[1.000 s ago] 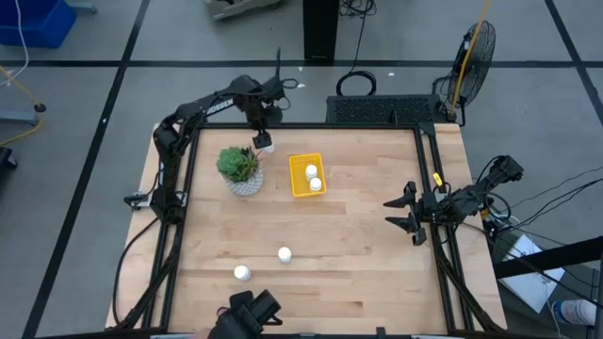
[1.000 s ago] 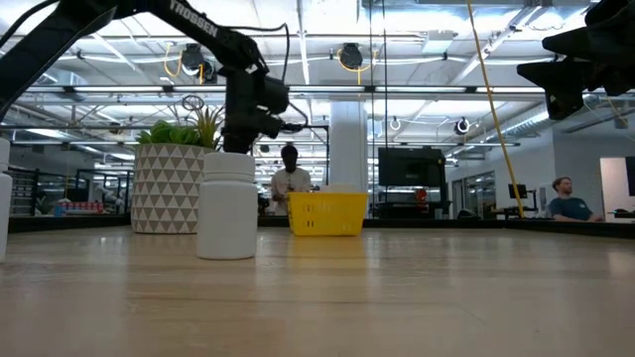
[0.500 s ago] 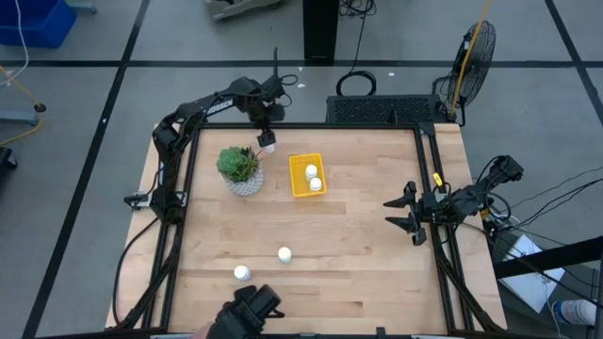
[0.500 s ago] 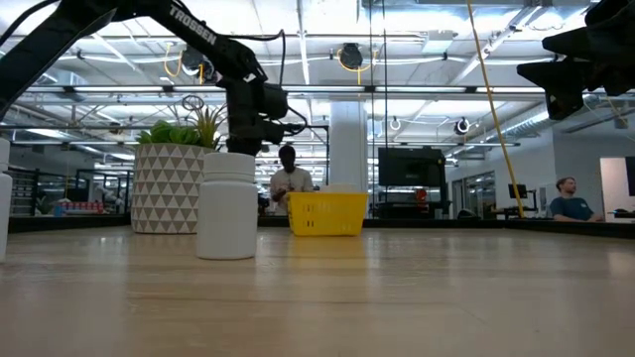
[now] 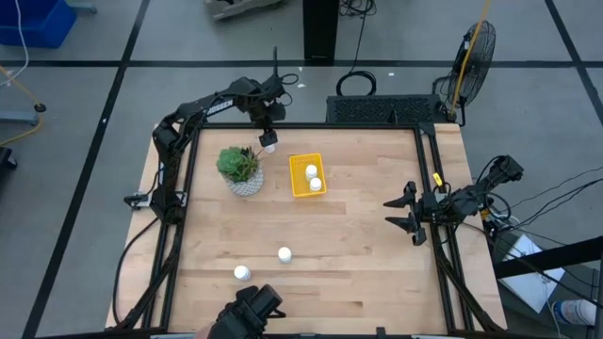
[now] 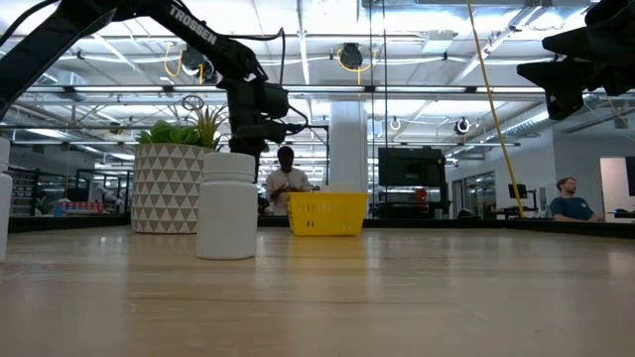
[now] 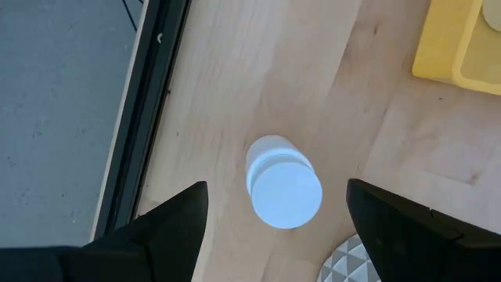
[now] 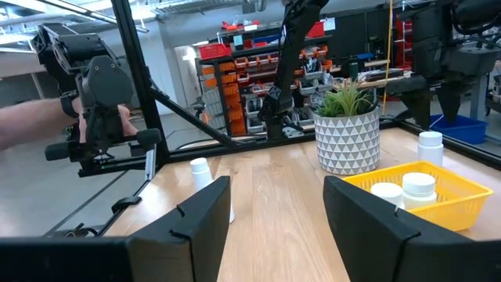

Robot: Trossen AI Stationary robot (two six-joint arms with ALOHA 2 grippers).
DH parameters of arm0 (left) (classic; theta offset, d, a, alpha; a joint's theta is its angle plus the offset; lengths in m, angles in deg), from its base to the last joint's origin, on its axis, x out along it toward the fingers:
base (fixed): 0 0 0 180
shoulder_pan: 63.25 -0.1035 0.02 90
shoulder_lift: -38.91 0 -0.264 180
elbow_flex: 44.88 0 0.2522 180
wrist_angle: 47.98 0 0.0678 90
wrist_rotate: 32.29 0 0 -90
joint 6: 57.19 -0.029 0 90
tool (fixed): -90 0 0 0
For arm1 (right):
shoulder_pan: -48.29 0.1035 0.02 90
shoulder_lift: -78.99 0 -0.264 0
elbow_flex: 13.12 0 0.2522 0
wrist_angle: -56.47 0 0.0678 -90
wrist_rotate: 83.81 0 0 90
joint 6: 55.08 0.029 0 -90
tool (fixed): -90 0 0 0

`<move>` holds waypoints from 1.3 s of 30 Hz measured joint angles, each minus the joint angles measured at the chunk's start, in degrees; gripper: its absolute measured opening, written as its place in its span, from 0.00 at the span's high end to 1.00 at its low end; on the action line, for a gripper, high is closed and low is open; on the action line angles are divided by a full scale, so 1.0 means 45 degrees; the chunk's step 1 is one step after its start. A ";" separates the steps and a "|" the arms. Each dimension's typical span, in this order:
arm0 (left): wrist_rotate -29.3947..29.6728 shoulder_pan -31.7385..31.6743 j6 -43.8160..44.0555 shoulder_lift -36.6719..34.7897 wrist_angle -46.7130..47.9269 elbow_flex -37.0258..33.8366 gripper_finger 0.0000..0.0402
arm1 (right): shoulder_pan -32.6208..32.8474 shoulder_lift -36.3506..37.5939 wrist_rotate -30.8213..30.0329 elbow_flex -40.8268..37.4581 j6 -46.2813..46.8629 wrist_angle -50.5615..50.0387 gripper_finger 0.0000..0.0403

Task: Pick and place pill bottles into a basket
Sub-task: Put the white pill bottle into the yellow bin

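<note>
Setting: a pale wooden worktop (image 5: 358, 245) in a black frame, on a grey workshop floor; the low view looks into a hall with shelving and people well behind.

Left end effector (image 5: 268, 135), upper centre-left of the high view: it hangs directly over one pill bottle (image 7: 283, 182) standing upright near the worktop's far edge, fingers apart on either side of the white cap and clear of it, nothing gripped. In the left wrist view the bottle sits between the two dark fingers (image 7: 160, 235), slightly nearer the frame's right-hand one.

Outward from there: a succulent in a patterned pot (image 5: 240, 169) stands just beside the bottle, toward the frame's lower left; the pot's rim shows at the wrist view's bottom edge. The yellow basket (image 5: 295, 186) lies near, to the frame's right, with two bottles (image 5: 313, 177) already inside. Two more bottles (image 5: 285, 253) (image 5: 242, 272) stand well apart from it, low in the frame.

Right end effector (image 5: 412, 213), right-centre of the high view: it waits at the worktop's edge, fingers partly apart and empty.

Judgement: the step in hand is the grasp. It should go best if the left end effector centres on the cap, descends vertically so the fingers span the body below the cap, closes squarely, then lifts before travelling. The pot leaves little room; a tilted approach could topple the bottle.
</note>
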 joint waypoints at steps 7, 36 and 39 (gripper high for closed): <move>-0.0004 0.0015 0.0046 0.0000 0.0001 0.0000 0.23 | 0.0005 0.0000 0.0000 0.0000 0.0000 0.0000 0.51; 0.0448 0.0037 0.0469 0.1167 0.0299 0.0000 0.23 | 0.0005 0.0003 0.0002 0.0002 0.0000 0.0000 0.51; 0.0582 -0.0021 0.0522 0.1117 0.0560 0.0000 0.26 | 0.0004 0.0005 0.0000 0.0004 0.0000 -0.0004 0.51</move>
